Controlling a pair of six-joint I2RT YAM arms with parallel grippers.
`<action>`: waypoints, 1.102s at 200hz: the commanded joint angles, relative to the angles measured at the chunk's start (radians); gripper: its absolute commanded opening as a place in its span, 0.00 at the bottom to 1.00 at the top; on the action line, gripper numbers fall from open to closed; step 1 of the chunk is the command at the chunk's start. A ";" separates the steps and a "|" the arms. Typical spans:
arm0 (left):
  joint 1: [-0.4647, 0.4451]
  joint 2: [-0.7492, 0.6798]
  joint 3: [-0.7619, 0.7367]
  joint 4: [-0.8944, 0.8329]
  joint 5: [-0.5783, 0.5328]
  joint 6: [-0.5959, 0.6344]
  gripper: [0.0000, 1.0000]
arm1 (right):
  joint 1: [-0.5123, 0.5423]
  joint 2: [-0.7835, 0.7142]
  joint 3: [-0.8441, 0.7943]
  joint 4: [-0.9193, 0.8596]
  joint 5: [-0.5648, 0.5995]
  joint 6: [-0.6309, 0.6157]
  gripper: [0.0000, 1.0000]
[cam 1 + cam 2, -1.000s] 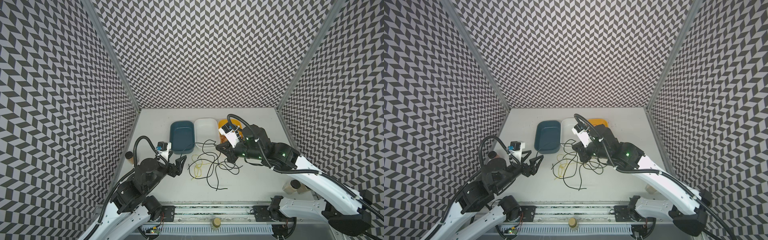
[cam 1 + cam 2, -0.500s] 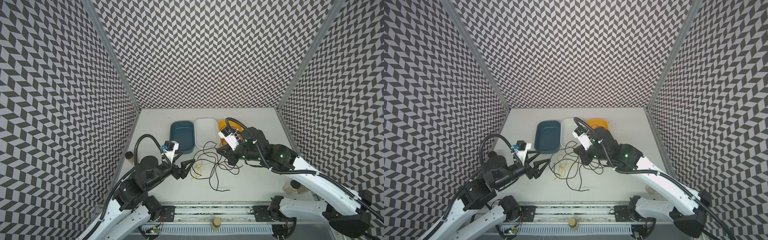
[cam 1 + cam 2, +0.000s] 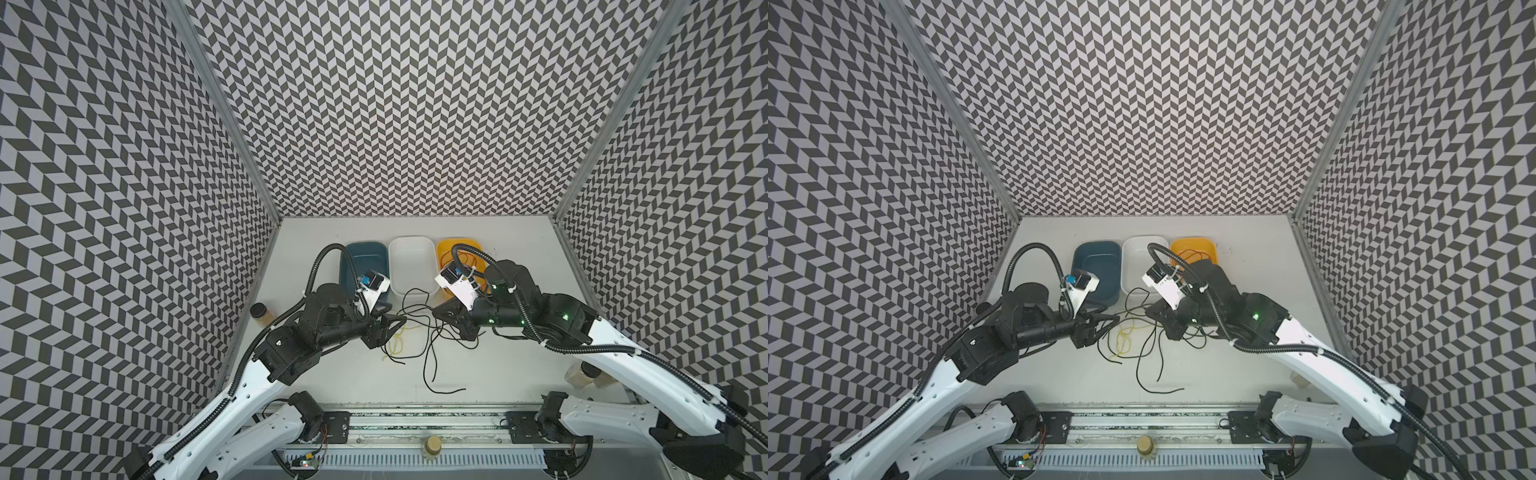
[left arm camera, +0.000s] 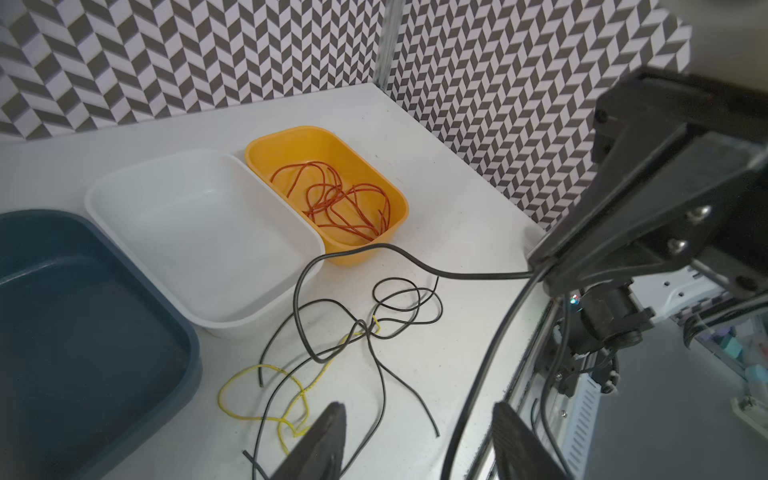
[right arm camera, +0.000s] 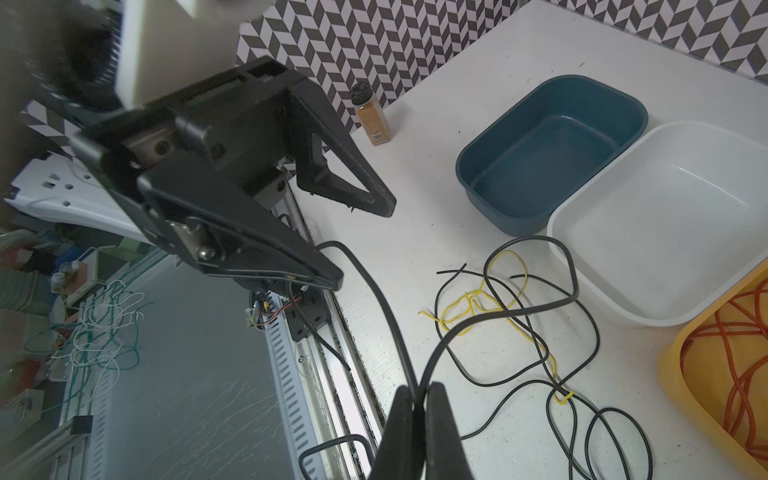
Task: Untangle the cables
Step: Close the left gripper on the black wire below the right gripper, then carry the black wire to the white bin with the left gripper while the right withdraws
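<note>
With the black cable (image 4: 478,275) pinched in the right tool (image 5: 419,388), the spread left tool (image 4: 417,409) is best shut on it, then pulled gently.

Chevron walls (image 3: 395,104), black cable (image 4: 296,299), yellow cable (image 4: 220,397), orange-red cable (image 4: 328,195), orange tray (image 4: 353,255), white tray (image 4: 199,216), blue tray (image 4: 83,332)

No readable text; spice jar (image 5: 371,116) label illegible
</note>
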 commanded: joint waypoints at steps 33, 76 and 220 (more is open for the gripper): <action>0.000 0.024 0.023 -0.002 0.069 0.026 0.26 | -0.003 -0.009 -0.025 0.070 -0.018 -0.032 0.00; 0.007 0.043 0.030 0.008 0.068 0.021 0.00 | -0.004 -0.006 -0.047 0.091 0.004 -0.027 0.00; 0.015 0.186 0.187 0.074 -0.224 -0.115 0.00 | -0.049 0.078 -0.143 0.163 0.191 0.072 0.35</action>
